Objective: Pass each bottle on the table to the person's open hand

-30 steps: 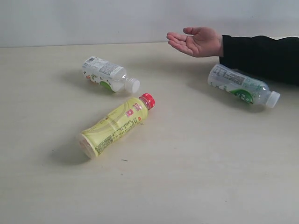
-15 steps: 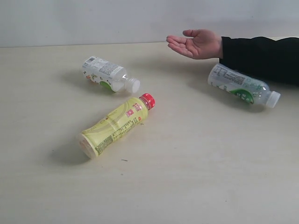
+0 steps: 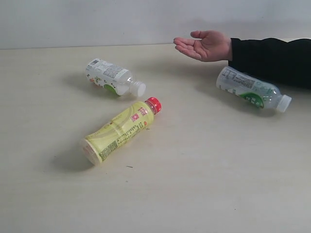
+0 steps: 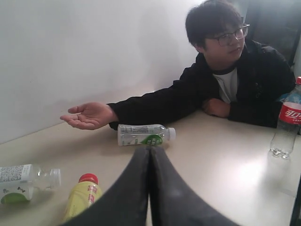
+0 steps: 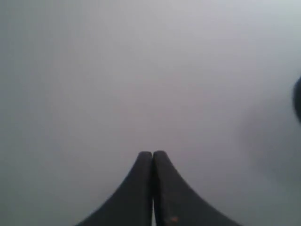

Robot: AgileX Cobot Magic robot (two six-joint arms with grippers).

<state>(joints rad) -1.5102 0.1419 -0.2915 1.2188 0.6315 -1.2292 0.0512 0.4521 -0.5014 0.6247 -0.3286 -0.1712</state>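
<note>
Yellow bottle, clear bottles lying capped, table

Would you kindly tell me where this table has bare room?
The wide stretch of table between the yellow bottle and the right-hand clear bottle is bare. It is tight near the open hand, where that bottle lies.

The left gripper is closed on itself. Its two dark fingers are pressed flat together along their inner edges, with only a thin seam between them. The tips meet in a blunt point and sit level with each other, and the fingers flare wider toward the base. The right gripper is in the same pose, with dark fingers tight against each other and tips level. A small orange speck sits on one finger near its base. The view is hazy.
</note>
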